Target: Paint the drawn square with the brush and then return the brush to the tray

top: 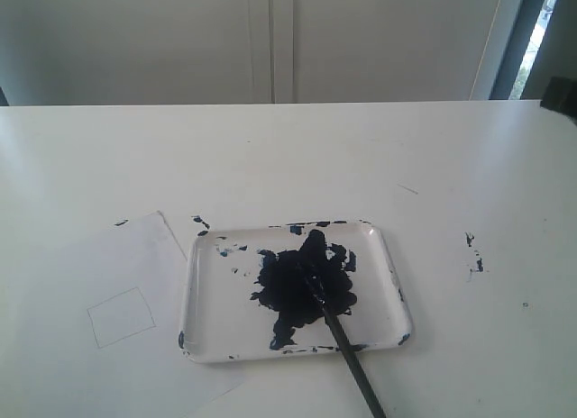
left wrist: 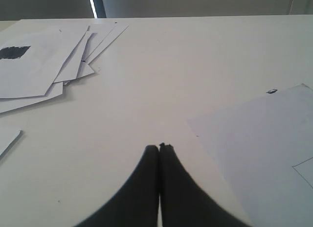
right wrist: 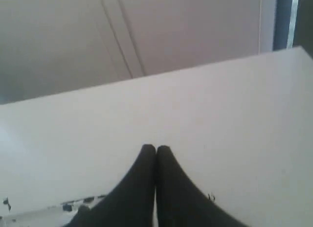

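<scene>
Drawn square (top: 121, 316) lies blank on the paper sheet (top: 135, 256), left; beside it the tray (top: 389, 265) carries the brush (top: 347, 350), tip in the paint blotch (top: 288, 287), handle slanting over the near rim. It looks light, stiff, thin and probably slick, so take the clean handle. Left gripper (left wrist: 159, 146) and right gripper (right wrist: 156, 147) are both pressed together, empty.

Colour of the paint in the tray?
The paint is dark blue-black, tray white; exterior view shows it best.
</scene>
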Controlling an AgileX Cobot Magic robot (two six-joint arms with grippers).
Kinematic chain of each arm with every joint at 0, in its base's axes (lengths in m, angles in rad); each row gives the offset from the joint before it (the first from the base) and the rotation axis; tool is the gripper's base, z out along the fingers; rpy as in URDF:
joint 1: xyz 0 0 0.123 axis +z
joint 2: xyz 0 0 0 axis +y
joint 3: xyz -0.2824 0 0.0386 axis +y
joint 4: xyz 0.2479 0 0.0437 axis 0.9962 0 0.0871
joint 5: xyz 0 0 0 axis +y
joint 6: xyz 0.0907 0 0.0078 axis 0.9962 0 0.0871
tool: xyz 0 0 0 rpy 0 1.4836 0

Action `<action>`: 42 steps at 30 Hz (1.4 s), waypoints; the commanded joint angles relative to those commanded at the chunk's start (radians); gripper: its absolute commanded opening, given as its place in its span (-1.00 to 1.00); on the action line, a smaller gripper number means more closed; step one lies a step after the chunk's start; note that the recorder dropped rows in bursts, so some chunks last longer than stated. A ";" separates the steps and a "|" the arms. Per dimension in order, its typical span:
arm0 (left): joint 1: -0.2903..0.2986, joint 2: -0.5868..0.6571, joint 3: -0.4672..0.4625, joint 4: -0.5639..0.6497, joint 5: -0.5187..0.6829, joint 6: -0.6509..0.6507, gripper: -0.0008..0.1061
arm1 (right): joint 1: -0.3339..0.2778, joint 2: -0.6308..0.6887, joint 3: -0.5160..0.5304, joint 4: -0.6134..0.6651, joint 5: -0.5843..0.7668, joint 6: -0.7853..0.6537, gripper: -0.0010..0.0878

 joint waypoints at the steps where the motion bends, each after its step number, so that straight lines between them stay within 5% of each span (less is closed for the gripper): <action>1: 0.000 0.000 0.000 0.000 0.000 0.000 -0.99 | 0.000 0.019 0.000 0.000 0.027 0.000 -0.98; 6: 0.000 0.000 0.000 0.000 0.000 0.000 -0.99 | 0.002 0.100 0.000 0.064 0.125 -0.084 -0.98; 15: 0.000 0.000 0.000 0.000 0.000 0.000 -0.99 | 0.087 0.188 -0.122 0.558 0.339 -0.662 -0.98; 24: 0.000 0.000 0.000 0.000 0.000 0.000 -0.99 | 0.223 0.325 -0.312 0.530 0.565 -0.684 -0.98; 28: 0.000 0.000 0.000 0.000 0.000 0.000 -0.99 | 0.302 0.430 -0.334 0.416 0.629 -0.657 -0.98; 32: 0.000 0.000 0.000 0.000 0.000 0.000 -0.99 | 0.359 0.532 -0.334 0.302 0.607 -0.600 -0.98; 42: 0.000 0.000 0.000 0.000 0.000 0.000 -0.99 | 0.422 0.555 -0.284 0.275 0.540 -0.600 -0.98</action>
